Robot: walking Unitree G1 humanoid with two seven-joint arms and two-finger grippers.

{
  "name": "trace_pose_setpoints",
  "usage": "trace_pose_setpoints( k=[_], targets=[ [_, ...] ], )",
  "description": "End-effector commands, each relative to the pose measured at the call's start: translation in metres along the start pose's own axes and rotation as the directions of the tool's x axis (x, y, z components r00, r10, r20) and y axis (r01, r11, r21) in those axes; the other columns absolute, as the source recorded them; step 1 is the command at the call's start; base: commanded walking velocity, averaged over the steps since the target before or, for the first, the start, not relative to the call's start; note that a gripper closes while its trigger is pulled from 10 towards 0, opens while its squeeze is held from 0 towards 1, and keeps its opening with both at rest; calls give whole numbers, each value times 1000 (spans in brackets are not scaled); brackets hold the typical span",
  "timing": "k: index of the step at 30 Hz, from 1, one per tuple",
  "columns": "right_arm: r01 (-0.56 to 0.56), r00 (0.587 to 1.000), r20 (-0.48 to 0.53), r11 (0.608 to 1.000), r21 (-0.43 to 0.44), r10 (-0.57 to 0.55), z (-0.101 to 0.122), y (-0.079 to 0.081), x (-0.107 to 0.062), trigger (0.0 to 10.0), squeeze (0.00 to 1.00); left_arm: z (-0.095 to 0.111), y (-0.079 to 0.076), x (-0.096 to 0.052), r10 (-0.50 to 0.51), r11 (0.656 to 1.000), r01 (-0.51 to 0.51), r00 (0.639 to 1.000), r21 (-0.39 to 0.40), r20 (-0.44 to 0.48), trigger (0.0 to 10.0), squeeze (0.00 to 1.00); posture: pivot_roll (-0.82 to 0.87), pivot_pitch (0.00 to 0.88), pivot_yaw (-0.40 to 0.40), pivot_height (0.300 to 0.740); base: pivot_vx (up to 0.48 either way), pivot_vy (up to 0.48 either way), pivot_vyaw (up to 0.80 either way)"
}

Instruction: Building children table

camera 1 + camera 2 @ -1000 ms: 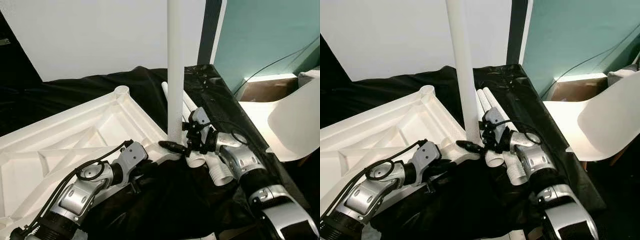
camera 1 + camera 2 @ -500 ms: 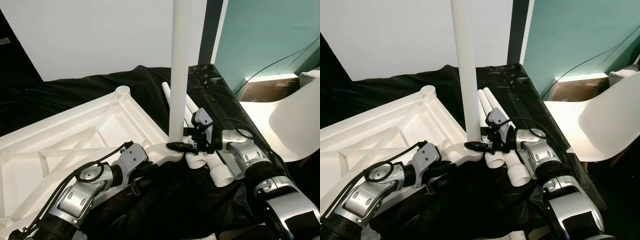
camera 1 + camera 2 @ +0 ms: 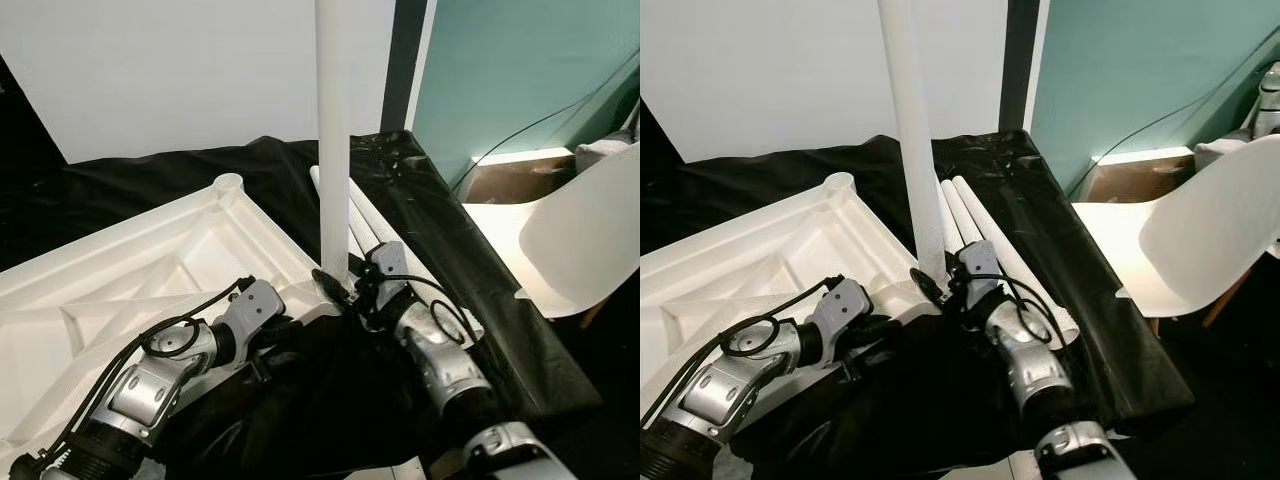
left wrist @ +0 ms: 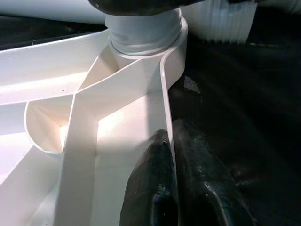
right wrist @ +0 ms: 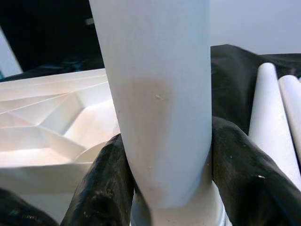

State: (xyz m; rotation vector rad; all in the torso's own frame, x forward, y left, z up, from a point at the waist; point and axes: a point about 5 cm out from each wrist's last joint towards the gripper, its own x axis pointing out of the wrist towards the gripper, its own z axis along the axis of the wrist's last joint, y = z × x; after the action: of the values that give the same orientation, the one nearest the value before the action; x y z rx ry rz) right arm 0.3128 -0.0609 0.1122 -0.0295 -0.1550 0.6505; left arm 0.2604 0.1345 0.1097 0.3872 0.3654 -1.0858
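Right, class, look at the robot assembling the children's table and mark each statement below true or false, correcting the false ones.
1. The right gripper is closed around the upright white leg. True.
2. The tabletop lies with its ribbed underside facing up. True.
3. The left gripper holds one of the spare legs. False: its fingers pinch the tabletop's rim near the corner socket.
4. The spare legs stand upright next to the chair. False: they lie flat on the black sheet, beside the upright leg.
5. A white chair stands to the robot's right. True.
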Motion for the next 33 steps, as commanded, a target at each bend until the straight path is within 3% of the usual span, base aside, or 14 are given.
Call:
trace_pose_setpoints(
  k=[1, 2, 3, 7, 8, 11, 12, 17, 18, 19, 20, 27, 28, 33],
  targets=[
    [92, 990, 110, 995, -27, -89, 25, -11, 10, 0, 0, -13, -31, 14, -197, 980, 195, 980, -48, -31, 10000, 0, 65, 0, 4, 740, 0, 0, 0],
    [62, 993, 103, 997, -35, -59, 25, -7, 13, 0, 0, -13, -31, 14, -197, 980, 196, 980, -47, -31, 10000, 0, 65, 0, 4, 740, 0, 0, 0],
    [10, 996, 87, 999, -51, -5, 24, 0, 15, 10000, 0, -13, -31, 14, -196, 980, 195, 980, -47, -31, 10000, 0, 65, 0, 4, 740, 0, 0, 0],
    [-36, 996, 75, 997, -67, 41, 24, 5, 18, 10000, 0, -14, -31, 14, -192, 981, 191, 981, -47, -30, 10000, 0, 71, 0, 2, 740, 0, 0, 0],
    [-70, 995, 67, 995, -70, 75, 24, 9, 19, 10000, 1000, -14, -31, 14, -182, 982, 181, 983, -44, -26, 10000, 0, 75, 0, 1, 740, 0, 0, 0],
    [-86, 995, 53, 994, -74, 90, 26, 11, 19, 10000, 996, -13, -29, 15, -153, 987, 152, 988, -48, -7, 10000, 0, 78, 0, 0, 740, 0, 0, 0],
    [-77, 996, 49, 994, -74, 81, 26, 11, 18, 10000, 0, -13, -28, 15, -143, 988, 143, 990, -50, 0, 10000, 0, 78, 0, 1, 740, 0, 0, 0],
    [-35, 998, 48, 996, -83, 39, 27, 6, 12, 10000, 0, -14, -26, 14, -131, 990, 131, 991, -48, 6, 10000, 0, 71, 0, 5, 740, 0, 0, 0],
    [-23, 998, 48, 995, -94, 28, 27, 3, 9, 10000, 0, -14, -26, 13, -130, 990, 130, 991, -48, 10, 10000, 533, 64, 0, 8, 740, 0, 0, 0],
    [-23, 998, 48, 995, -94, 28, 27, 3, 9, 10000, 0, -14, -26, 13, -130, 990, 130, 991, -48, 10, 10000, 533, 64, 0, 8, 740, 0, 0, 0],
    [-10, 999, 45, 995, -99, 15, 27, -1, 6, 10000, 0, -12, -24, 13, -129, 990, 130, 991, -59, 25, 10000, 1000, 59, 0, 9, 740, 0, 0, 0],
    [-12, 1000, 13, 994, -110, 14, 26, -9, -2, 10000, 0, -6, -19, 11, -95, 994, 98, 993, -48, 64, 10000, 1000, 40, 0, 21, 740, 0, 0, 0],
    [-23, 1000, -3, 994, -106, 23, 26, -9, -5, 10000, 0, -5, -17, 10, -77, 996, 80, 994, -38, 72, 10000, 0, 38, 0, 22, 740, 0, 0, 0],
    [-113, 990, -90, 990, -83, 106, 20, -4, -21, 10000, 0, 12, -6, 0, 7, 997, 9, 977, -75, 212, 10000, 0, 33, 0, 31, 740, 0, 0, 0]
  ],
)
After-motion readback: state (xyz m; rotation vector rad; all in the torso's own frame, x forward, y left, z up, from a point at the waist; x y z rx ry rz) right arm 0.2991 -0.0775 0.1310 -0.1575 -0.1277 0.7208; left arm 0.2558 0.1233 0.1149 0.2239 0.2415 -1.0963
